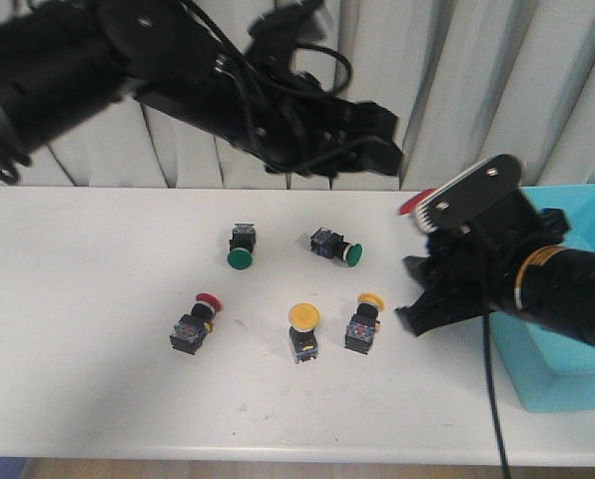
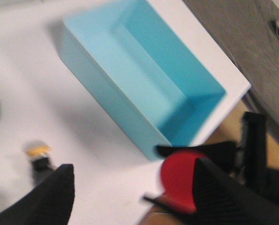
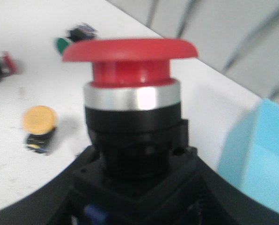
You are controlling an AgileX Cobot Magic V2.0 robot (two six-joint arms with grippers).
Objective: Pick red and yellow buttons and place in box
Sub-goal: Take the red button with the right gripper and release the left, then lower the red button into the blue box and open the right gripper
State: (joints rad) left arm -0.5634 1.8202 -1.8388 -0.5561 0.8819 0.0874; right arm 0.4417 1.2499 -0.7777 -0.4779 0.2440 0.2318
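My right gripper (image 1: 435,216) is shut on the black body of a red button (image 3: 130,61), held above the table just left of the box (image 1: 577,299); its red cap (image 1: 412,207) pokes out to the left. The left gripper (image 1: 382,152) hangs open in the air above and behind it, with nothing between its fingers (image 2: 53,197). On the table lie a red button (image 1: 195,321) and two yellow buttons (image 1: 302,329) (image 1: 363,321). The turquoise box (image 2: 144,79) looks empty in the left wrist view.
Two green-capped switches (image 1: 240,247) (image 1: 335,245) lie behind the row of buttons. The box stands at the table's right end, close to the front edge (image 1: 278,454). A curtain hangs behind the table.
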